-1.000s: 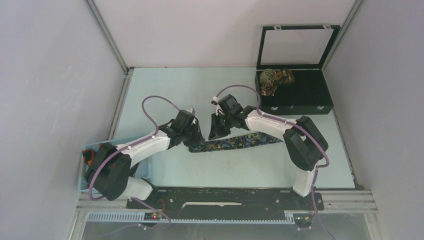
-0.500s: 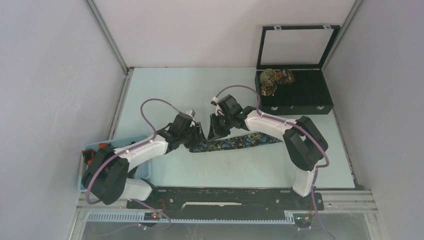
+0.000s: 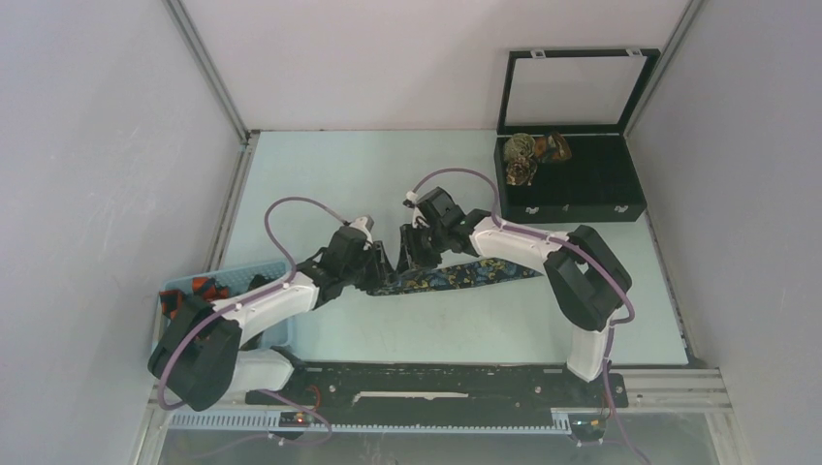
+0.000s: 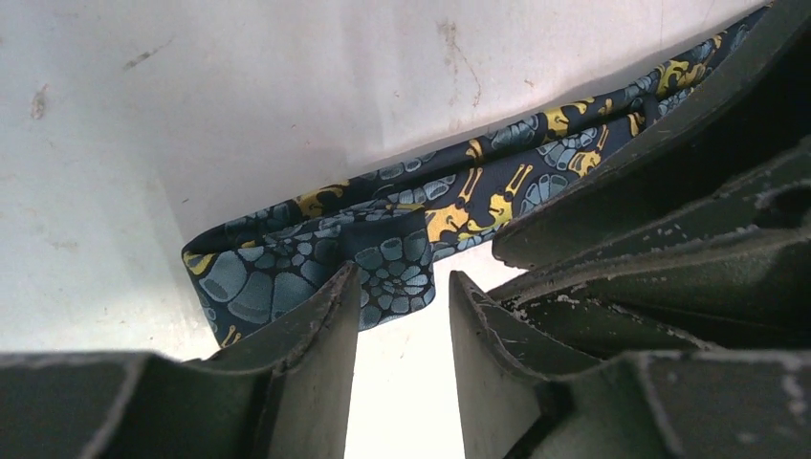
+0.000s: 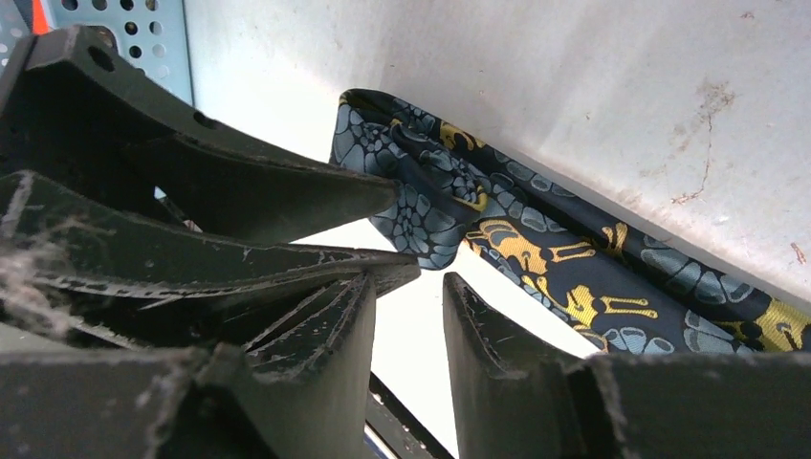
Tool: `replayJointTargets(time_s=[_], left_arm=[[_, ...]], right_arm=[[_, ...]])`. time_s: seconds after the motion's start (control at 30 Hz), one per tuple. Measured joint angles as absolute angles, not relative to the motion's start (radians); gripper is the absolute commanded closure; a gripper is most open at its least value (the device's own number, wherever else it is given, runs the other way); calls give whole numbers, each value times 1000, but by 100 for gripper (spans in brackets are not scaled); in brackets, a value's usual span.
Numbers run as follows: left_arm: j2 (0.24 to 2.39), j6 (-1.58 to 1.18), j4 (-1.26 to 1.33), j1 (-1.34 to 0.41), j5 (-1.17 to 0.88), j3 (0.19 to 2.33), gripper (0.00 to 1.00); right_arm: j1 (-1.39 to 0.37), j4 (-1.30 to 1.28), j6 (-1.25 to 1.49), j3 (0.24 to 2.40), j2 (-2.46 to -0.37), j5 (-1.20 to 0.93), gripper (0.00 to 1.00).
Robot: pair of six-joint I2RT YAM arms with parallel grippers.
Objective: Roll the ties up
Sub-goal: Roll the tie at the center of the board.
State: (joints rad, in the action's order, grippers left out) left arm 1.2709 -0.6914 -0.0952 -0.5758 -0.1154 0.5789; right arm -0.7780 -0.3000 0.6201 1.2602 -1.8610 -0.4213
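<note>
Left of the black case (image 3: 572, 208) in the overhead view, a dark navy tie (image 3: 456, 276) with yellow and grey-blue motifs lies flat on the worktop (image 3: 339, 174). Its end farthest from the case is folded back on itself. Both arms reach low toward that fold, forearms slanting inward, wrists nearly meeting. The left claw (image 4: 402, 277) is partly parted and released, its tips either side of the folded flap without pinching it. The right claw (image 5: 409, 282) is parted likewise, holding nothing, with the fold just beyond its tips. Small rolled ties (image 3: 528, 155) sit inside the case's left corner.
</note>
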Motion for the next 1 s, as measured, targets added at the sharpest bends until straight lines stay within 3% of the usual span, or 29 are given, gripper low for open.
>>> replayJointTargets(time_s=[0.5,0.7,1.0], left_arm=[[1214,-692,-16,-576,-112,514,85],[1213,-693,-4,-576,-112,514,83],[1111,-700,-20,-576,-99,503,67]], right_arm=[[-788,-270,642,1259,-1942,-422,68],[-802,-258,648,1262,-1975,-425,73],[-803,-255,648,1263,-1988,-426,80]])
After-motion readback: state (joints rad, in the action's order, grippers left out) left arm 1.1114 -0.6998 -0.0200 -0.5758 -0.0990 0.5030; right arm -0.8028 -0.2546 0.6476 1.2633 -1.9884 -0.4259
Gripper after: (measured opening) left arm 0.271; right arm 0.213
